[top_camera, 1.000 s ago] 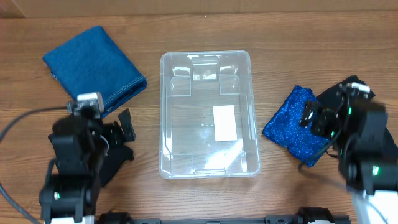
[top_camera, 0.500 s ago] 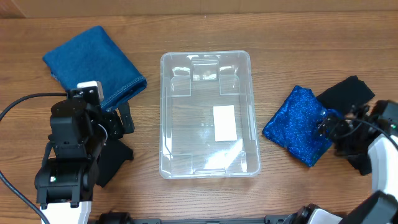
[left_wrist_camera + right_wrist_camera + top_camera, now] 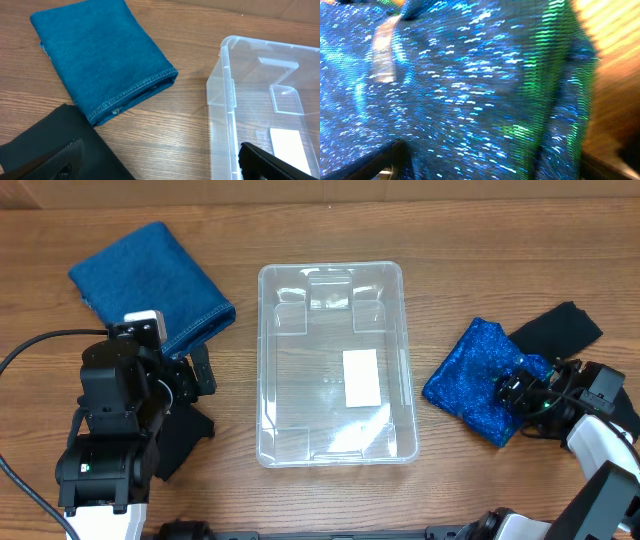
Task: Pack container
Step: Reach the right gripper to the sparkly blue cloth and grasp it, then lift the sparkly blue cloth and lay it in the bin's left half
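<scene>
The clear plastic container (image 3: 263,360) stands empty mid-table, with a white label on its bottom; its left wall also shows in the left wrist view (image 3: 228,95). My left gripper (image 3: 197,376) is open and empty, above bare wood between a black cloth (image 3: 183,438) and the container. In its own view the fingers (image 3: 160,167) span the wood, with a folded blue denim cloth (image 3: 100,55) ahead. My right gripper (image 3: 517,391) is low on the right edge of a sparkly blue cloth (image 3: 472,380). Its fingers (image 3: 500,162) are open, and the sparkly cloth (image 3: 460,85) lies between them.
The denim cloth (image 3: 150,285) lies at the back left. A second black cloth (image 3: 556,328) lies behind the right gripper, by the sparkly cloth. The left black cloth shows in the left wrist view (image 3: 45,145). The left arm's cable trails along the left edge.
My right arm swung down and in, and its gripper now rests low on the sparkly cloth's right edge. My left arm shifted slightly back early on, then stayed still.
</scene>
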Robot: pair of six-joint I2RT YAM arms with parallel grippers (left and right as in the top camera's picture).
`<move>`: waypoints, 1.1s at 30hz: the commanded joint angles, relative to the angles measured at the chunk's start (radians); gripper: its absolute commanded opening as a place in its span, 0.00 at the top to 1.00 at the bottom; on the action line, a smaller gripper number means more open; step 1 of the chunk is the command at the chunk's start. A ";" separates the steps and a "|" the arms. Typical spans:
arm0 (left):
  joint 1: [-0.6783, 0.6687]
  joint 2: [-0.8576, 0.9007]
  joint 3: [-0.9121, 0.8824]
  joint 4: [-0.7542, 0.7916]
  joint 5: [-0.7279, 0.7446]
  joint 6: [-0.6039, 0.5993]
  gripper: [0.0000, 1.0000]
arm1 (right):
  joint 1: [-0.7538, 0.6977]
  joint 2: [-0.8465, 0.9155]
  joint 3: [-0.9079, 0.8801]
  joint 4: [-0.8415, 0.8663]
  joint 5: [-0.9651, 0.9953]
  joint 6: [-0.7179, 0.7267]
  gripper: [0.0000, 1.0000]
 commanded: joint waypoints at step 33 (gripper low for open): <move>-0.002 0.005 0.029 -0.007 -0.003 -0.006 0.00 | 1.003 0.294 0.796 -0.300 -0.148 0.150 0.96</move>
